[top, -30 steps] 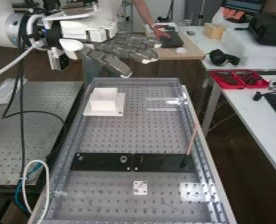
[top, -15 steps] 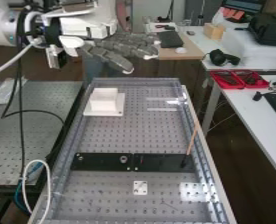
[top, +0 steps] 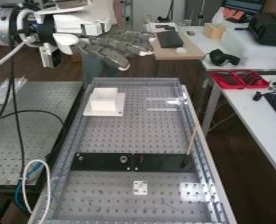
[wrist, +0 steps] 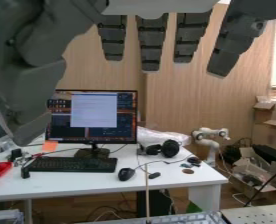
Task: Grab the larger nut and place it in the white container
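White container (top: 104, 104): upright on a flat white base at the far left part of the perforated tabletop (top: 119, 138); contents cannot be made out from this angle. Larger nut: location cannot be told. Red trays (top: 221, 81), side by side on the white desk (top: 255, 111) to the right, hold dark items. Cardboard box (wrist: 248, 176) on the floor in wrist view, packed with mixed items.

Hand (top: 109, 54): open, fingers extended and spread, raised above the far left end of the tabletop, apart from the white container.

Black bar (top: 155, 162) lies across the tabletop, nearer than the container. On it: smaller nut (top: 80, 158) and, to its left, bearing (top: 123, 159). A thin rod (top: 192, 140) stands tilted at the bar's right end, well apart from the container. Small white plate (top: 140, 188) lies nearer than the bar.

Wrist view, desk: monitor (wrist: 93, 116), keyboard (wrist: 72, 164), mouse (wrist: 126, 174), headphones (wrist: 170, 148).
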`<state>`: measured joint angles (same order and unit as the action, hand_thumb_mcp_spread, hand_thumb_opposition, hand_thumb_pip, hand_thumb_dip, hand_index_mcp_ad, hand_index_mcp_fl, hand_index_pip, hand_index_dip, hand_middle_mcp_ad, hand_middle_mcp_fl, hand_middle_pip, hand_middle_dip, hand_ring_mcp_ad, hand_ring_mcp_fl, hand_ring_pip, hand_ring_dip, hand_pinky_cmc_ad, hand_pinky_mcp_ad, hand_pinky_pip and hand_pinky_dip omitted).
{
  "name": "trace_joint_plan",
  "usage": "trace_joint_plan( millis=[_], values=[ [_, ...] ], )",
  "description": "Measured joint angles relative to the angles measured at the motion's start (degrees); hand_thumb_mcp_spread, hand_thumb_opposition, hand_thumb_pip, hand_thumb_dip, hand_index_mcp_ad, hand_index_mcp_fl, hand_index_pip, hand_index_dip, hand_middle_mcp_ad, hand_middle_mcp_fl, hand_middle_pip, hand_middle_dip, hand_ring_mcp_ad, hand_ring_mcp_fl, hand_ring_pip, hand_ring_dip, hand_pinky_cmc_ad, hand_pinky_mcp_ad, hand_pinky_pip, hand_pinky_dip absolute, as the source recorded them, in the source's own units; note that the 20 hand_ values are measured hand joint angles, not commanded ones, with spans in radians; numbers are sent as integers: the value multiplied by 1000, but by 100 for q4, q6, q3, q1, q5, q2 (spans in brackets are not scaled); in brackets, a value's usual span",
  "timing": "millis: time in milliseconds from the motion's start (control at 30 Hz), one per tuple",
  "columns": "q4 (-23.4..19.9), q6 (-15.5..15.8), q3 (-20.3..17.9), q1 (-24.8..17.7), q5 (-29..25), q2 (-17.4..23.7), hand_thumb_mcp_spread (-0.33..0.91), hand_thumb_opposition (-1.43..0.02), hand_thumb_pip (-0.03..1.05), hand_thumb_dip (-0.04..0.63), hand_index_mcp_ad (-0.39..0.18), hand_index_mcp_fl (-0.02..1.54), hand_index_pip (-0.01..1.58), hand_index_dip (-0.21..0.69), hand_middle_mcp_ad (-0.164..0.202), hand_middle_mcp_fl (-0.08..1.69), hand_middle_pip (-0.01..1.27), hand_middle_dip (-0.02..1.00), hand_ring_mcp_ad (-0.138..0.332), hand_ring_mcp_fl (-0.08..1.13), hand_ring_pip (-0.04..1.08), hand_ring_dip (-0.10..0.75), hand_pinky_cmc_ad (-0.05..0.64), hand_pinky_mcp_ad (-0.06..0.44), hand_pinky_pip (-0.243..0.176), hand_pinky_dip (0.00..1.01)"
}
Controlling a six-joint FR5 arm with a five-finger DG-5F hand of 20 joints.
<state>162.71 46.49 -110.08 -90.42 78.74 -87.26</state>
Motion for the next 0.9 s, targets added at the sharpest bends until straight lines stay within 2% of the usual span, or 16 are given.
trace_joint_plan(
  millis=[900],
  values=[
    [69, 55, 108, 101, 203, 8, 152, -730, 611, 126, -120, 37, 120, 24, 68, 63, 120, 255, 150, 0, 82, 103, 344, 278, -89, 358]
  ],
)
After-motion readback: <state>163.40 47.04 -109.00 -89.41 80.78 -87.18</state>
